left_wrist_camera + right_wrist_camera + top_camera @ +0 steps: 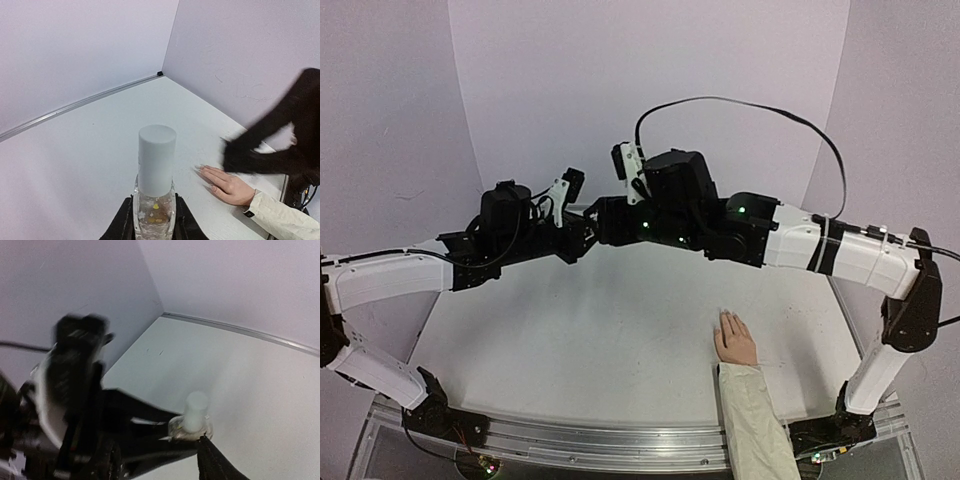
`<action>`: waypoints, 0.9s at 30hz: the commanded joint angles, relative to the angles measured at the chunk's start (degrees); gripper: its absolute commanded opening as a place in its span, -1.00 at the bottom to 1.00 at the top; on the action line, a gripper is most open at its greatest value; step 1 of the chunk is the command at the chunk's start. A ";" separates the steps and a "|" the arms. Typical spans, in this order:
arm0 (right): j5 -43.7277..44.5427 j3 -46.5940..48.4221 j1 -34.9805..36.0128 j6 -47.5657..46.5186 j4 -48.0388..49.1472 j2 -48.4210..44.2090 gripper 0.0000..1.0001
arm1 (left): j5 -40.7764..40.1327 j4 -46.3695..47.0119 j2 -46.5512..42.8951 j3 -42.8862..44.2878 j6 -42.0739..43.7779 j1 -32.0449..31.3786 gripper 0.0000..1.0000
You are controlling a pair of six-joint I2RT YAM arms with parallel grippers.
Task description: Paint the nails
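A small clear bottle (154, 212) with a white cap (156, 159) stands upright between the jaws of my left gripper (154, 225), which is shut on its glass body. The same bottle (194, 421) shows in the right wrist view, held up above the table. My right gripper (160, 462) is open, and one fingertip (207, 450) sits just below the bottle's base. The pale hand (735, 340) in a cream sleeve (752, 420) lies flat on the table at the front right. Its nails (200, 168) are barely visible at the fingertips. Both grippers (588, 230) meet high over the table's middle.
White walls close in the table at the back and both sides, with a corner seam (160, 74). The right arm (280, 145) crosses blurred above the hand (227, 184). A metal rail (620, 440) runs along the near edge.
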 commanded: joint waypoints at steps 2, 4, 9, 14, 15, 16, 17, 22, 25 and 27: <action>-23.91 -5.92 -5.70 -9.64 4.51 -10.07 0.47 | 6.16 3.29 -3.29 -0.37 -5.62 0.77 -1.00; -37.50 -9.58 -9.82 -9.23 7.57 -11.77 0.62 | 9.80 3.31 -3.82 -0.20 -5.64 0.86 -1.00; -57.09 -13.81 -15.57 -7.25 12.14 -12.75 0.65 | 25.54 3.40 -4.76 0.96 -4.70 1.13 -1.00; -64.67 -13.90 -16.64 -7.03 13.60 -12.33 0.43 | 43.67 3.44 -4.66 2.56 -3.89 1.17 -1.00; -65.77 -13.89 -16.71 -6.59 14.14 -12.07 0.38 | 45.68 3.43 -4.55 2.85 -4.14 1.17 -1.00; -67.54 -13.68 -16.69 -6.17 14.66 -11.69 0.35 | 47.16 3.40 -4.57 3.02 -4.36 1.17 -1.00; -69.56 -13.51 -16.72 -5.56 15.46 -11.06 0.32 | 48.25 3.40 -4.61 3.16 -4.40 1.17 -1.00; -77.22 -13.04 -16.66 -1.50 20.19 -7.75 0.07 | 51.35 3.40 -4.08 4.28 -4.99 1.17 -1.00; -78.38 -12.65 -16.54 -0.92 20.76 -6.87 0.04 | 51.51 3.48 -3.81 4.73 -5.27 1.17 -1.00; -78.48 -12.64 -16.50 -0.84 21.10 -6.64 0.04 | 51.40 3.64 -3.59 4.98 -5.60 1.17 -1.00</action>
